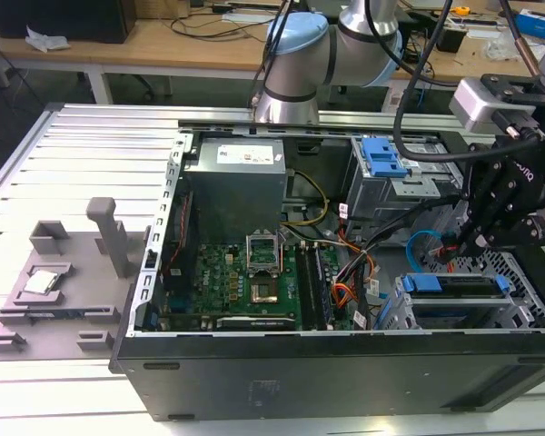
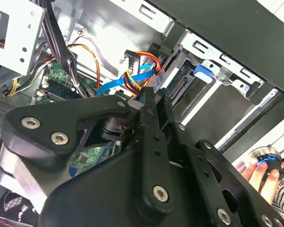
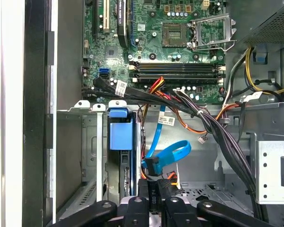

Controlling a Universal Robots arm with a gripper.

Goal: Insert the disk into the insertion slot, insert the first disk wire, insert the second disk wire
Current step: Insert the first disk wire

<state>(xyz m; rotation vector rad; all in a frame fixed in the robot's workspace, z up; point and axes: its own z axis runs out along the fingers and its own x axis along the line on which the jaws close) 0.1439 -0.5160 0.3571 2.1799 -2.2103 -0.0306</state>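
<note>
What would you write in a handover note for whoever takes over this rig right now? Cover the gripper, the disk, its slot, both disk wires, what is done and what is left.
The gripper: low inside the case, at the disk's cable end; whether it grips anything cannot be told.
The disk: seated in the insertion slot of the drive cage.
The first disk wire and second disk wire: beside the gripper, neither seen plugged in.
Done: disk insertion. Left: both wires, as far as shows.

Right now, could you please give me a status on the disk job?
Tool next to looped light blue flat cable. Blue-framed disk sits in grey metal bay. Red-orange wire bundle close ahead.
</note>
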